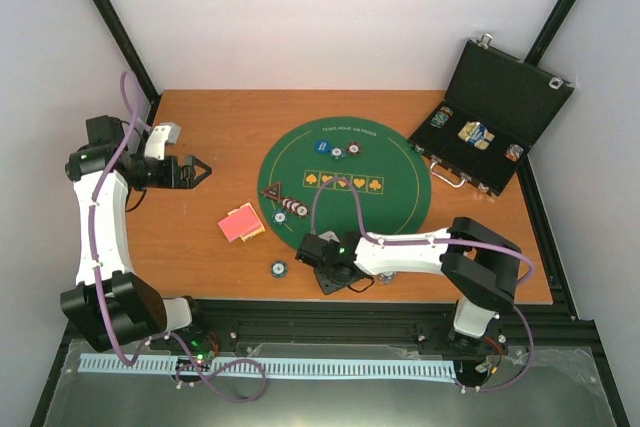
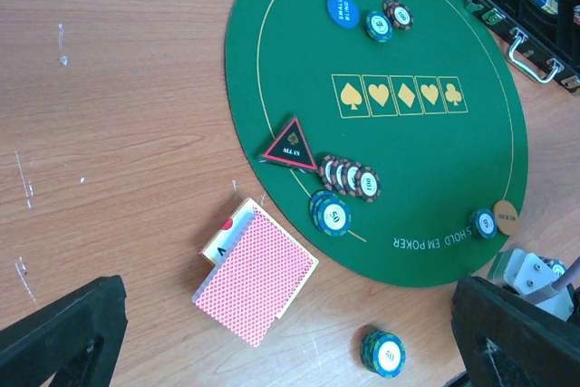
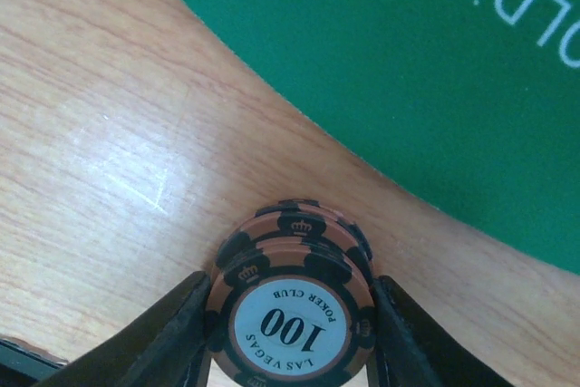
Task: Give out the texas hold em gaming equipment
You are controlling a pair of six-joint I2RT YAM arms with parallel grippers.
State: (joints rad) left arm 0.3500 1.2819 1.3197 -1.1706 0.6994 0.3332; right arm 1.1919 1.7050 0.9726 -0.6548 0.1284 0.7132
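Right wrist view is showing the right gripper point(image 3: 290, 319) with its jaws pinching a short stack of maroon-and-black striped round poker chips point(image 3: 290, 301), the top one marked 100; the stack is lying over the brown wooden desk point(image 3: 100, 133), just beside the curved edge of the big round green felt mat point(image 3: 435, 70); whether it is touching the desk I cannot tell. The left gripper point(image 1: 198, 171) is hovering well apart over the desk's left side, its jaws spread wide and holding nothing; below it a deck of red-pink-backed playing cards point(image 2: 256, 285) is lying on the desk just beside the mat, one face-up card peeking out from under it; a teal striped chip stack point(image 2: 382, 352) is resting on the desk near the deck; on the mat a fanned row of maroon chips point(image 2: 349, 178) is lying beside a black triangular all-in marker point(image 2: 292, 143); the open black hard case point(image 1: 490, 112) is standing at the far right corner.
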